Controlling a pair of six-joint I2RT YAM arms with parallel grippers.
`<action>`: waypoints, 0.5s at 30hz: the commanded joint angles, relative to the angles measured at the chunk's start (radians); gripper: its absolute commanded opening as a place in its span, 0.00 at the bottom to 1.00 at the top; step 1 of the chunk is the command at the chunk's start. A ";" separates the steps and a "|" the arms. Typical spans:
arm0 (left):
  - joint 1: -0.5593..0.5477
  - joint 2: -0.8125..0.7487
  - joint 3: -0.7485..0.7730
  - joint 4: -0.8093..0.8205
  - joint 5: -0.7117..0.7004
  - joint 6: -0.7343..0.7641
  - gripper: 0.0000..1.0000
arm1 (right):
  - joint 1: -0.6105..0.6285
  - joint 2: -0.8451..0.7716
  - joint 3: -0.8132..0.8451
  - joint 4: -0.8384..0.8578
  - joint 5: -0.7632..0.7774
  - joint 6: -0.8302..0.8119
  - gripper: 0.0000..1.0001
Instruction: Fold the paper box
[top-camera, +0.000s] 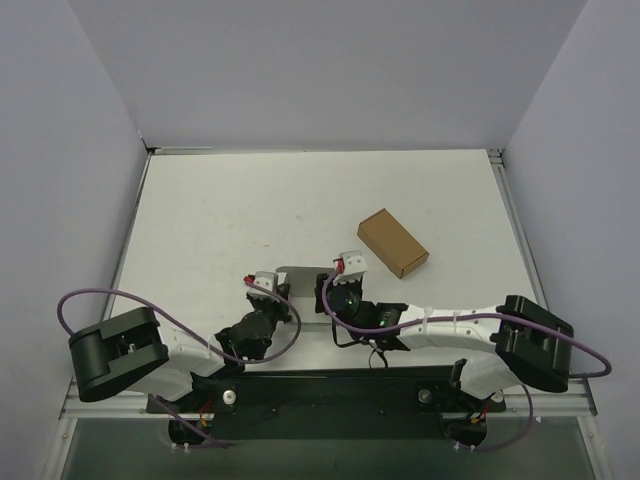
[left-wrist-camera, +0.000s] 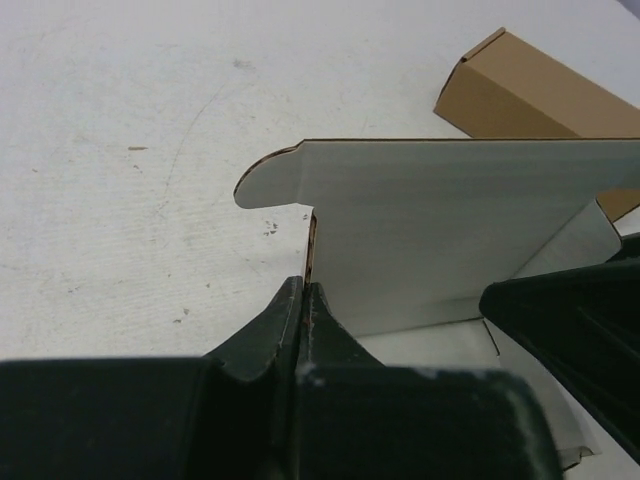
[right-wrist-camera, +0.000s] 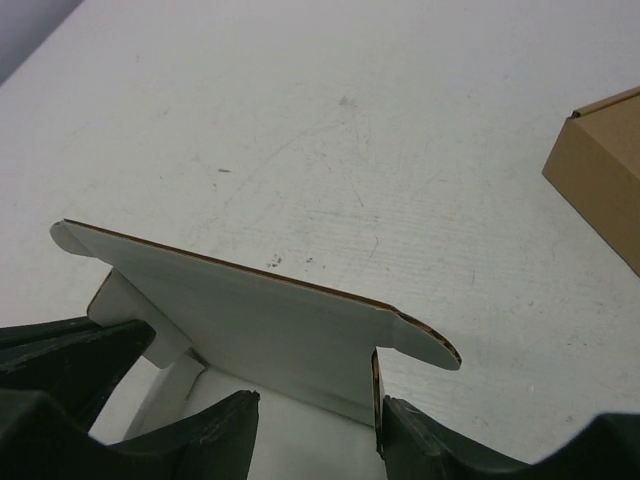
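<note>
From the top, we see the paper box (top-camera: 300, 283) low in the middle of the table (top-camera: 220, 210). It sits between the left gripper (top-camera: 272, 292) and the right gripper (top-camera: 335, 285), and both are right at it. Its long axis runs across the table from one gripper to the other, so neither arm is nearer. The brown box (top-camera: 393, 243) lies apart, further out to the right. This view tells us nothing about the jaws, or whether any of the card stands up.

The left wrist view fills that in. One panel (left-wrist-camera: 450, 230) stands upright while the rest of the card lies flat on the table in front of it. The left fingers (left-wrist-camera: 265, 330) are pressed together on the panel's lower near corner, just under the rounded tab, so this arm has the card pinched. The right gripper shows only as a dark mass at the panel's far end.

In the right wrist view the right jaws stand well apart and hold nothing. The upright panel lies straight ahead, across the gap. Its notched end edge is just inside one finger (right-wrist-camera: 430, 445).

We judge the coming move turns on that edge: the card has to lie squarely between the right fingers before they can close on it. Only this view shows that there is no grip here.
</note>
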 joint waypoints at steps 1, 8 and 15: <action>-0.033 -0.097 0.033 0.002 0.189 -0.001 0.14 | 0.040 -0.096 0.047 0.066 -0.110 -0.034 0.57; -0.033 -0.338 0.012 -0.268 0.294 -0.003 0.58 | 0.053 -0.265 0.013 -0.151 -0.058 0.010 0.67; -0.030 -0.587 -0.001 -0.533 0.388 -0.049 0.76 | 0.033 -0.356 -0.065 -0.225 -0.073 0.039 0.72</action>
